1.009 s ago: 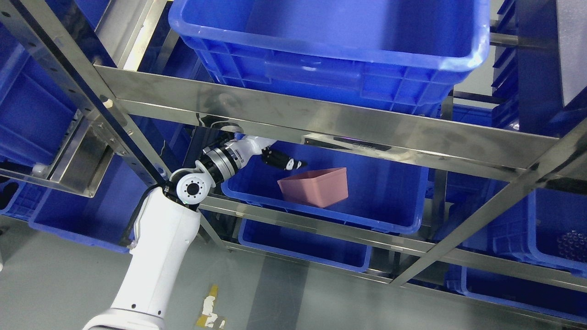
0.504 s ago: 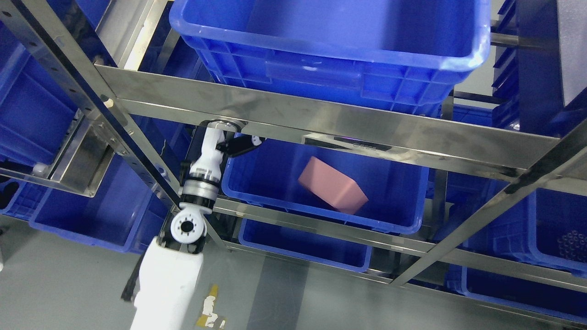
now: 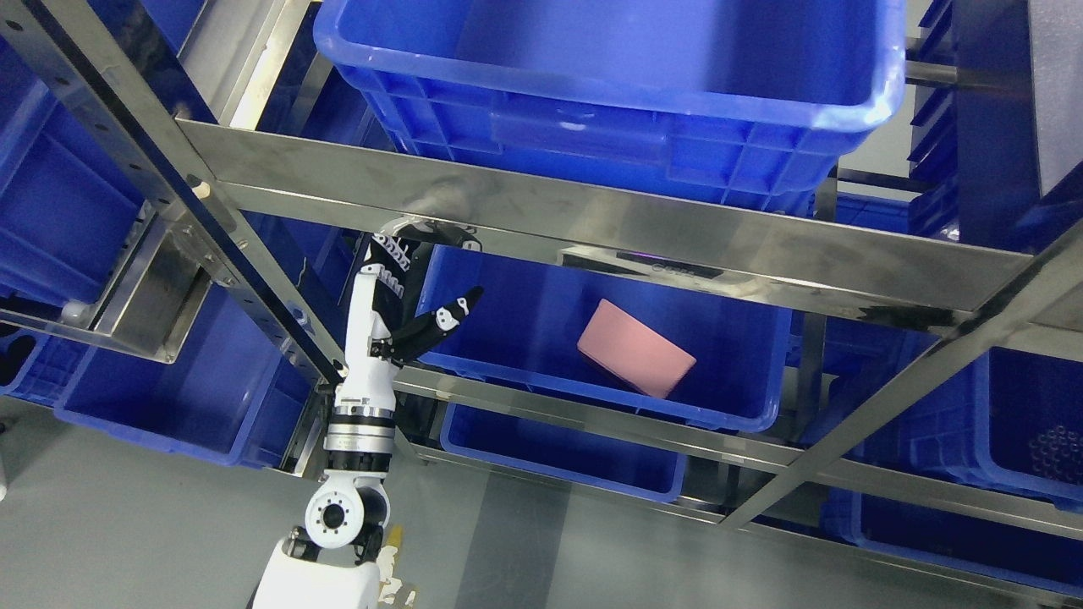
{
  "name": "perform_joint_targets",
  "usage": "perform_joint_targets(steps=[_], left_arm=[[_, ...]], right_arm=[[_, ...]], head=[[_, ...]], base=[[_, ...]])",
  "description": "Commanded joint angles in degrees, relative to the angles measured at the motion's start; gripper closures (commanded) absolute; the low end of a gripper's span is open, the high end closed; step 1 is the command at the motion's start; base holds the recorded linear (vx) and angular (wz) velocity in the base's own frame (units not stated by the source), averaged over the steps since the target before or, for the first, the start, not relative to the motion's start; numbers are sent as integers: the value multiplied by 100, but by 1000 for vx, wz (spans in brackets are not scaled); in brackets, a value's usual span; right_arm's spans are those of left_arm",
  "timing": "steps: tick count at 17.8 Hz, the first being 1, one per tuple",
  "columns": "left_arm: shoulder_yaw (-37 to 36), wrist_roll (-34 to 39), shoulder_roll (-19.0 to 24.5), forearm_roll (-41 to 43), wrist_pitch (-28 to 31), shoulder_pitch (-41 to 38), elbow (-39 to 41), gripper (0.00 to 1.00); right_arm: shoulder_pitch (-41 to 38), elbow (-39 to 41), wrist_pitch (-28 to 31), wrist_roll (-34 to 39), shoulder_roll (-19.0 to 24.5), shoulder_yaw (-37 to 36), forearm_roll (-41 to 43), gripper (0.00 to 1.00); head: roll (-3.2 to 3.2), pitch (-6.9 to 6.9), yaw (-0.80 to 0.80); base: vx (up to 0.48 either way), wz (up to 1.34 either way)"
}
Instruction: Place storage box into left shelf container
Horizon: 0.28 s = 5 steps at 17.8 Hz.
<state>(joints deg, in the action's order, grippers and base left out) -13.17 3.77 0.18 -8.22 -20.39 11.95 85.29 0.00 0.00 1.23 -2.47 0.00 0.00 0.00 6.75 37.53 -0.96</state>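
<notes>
With its fingers spread and empty, the left hand [image 3: 398, 292] stands at the near-left corner of the blue shelf crate [image 3: 744, 414]; the pink storage box [image 3: 636, 347] lies tilted inside, placement apparently done.

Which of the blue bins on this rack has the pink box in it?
The middle-shelf blue bin, just right of the left robot hand, under the steel crossbar. The pink storage box lies in it; the top bin shows nothing inside.
</notes>
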Motion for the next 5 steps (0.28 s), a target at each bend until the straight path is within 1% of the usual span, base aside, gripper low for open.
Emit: perform_joint_targets(steps=[1, 5], left_arm=[[-317, -166, 82, -373, -27, -421, 629, 0], [-326, -228, 82, -373, -27, -518, 629, 0]], right_arm=[[-53, 100, 0, 1, -100, -27, -9, 0], [-53, 100, 0, 1, -100, -27, -9, 0]], head=[[0, 0, 0], [0, 0, 0]], base=[[0, 0], [0, 0]])
